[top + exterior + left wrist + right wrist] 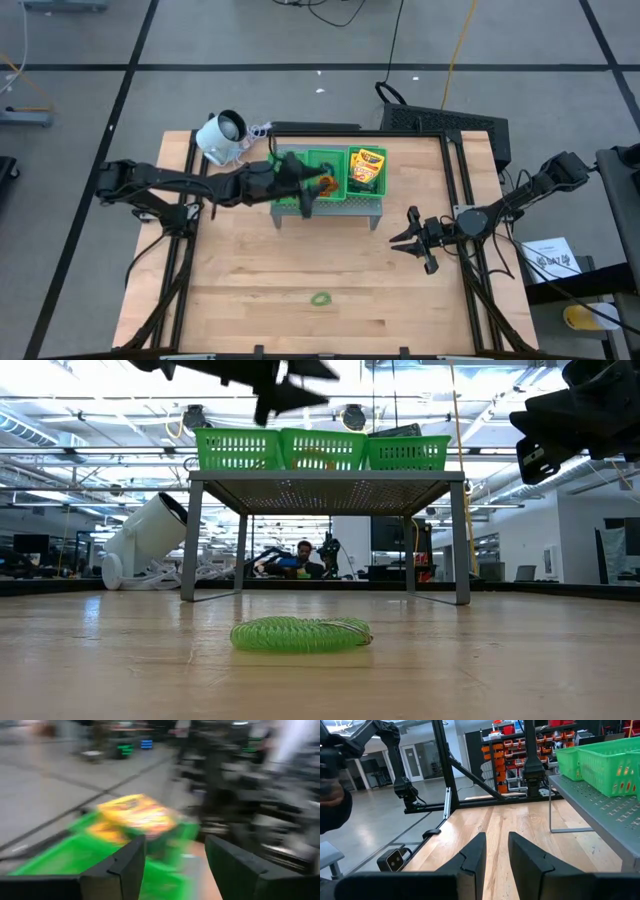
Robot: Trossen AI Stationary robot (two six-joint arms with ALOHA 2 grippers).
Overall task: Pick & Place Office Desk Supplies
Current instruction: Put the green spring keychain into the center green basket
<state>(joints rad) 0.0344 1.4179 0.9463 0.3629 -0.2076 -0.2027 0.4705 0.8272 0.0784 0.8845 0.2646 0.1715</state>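
Note:
A green three-part tray (330,160) stands on a grey perforated stand (325,480) at the table's far middle. Yellow-and-green crayon boxes (367,168) lie in its right compartment, seen blurred in the left wrist view (137,815). A small orange thing (326,185) lies in the middle compartment. My left gripper (308,188) hovers over the tray's left and middle parts, open (175,865), nothing between its fingers. A green coiled ring (320,298) lies flat on the table near the front edge (300,633). My right gripper (415,240) hangs right of the stand, mostly shut and empty.
A white round-headed camera-like device (222,135) with a cord lies at the table's far left, beside the tray. Dark frame rails (460,190) run along the table's sides. Bare wood (320,250) lies between the stand and the green ring.

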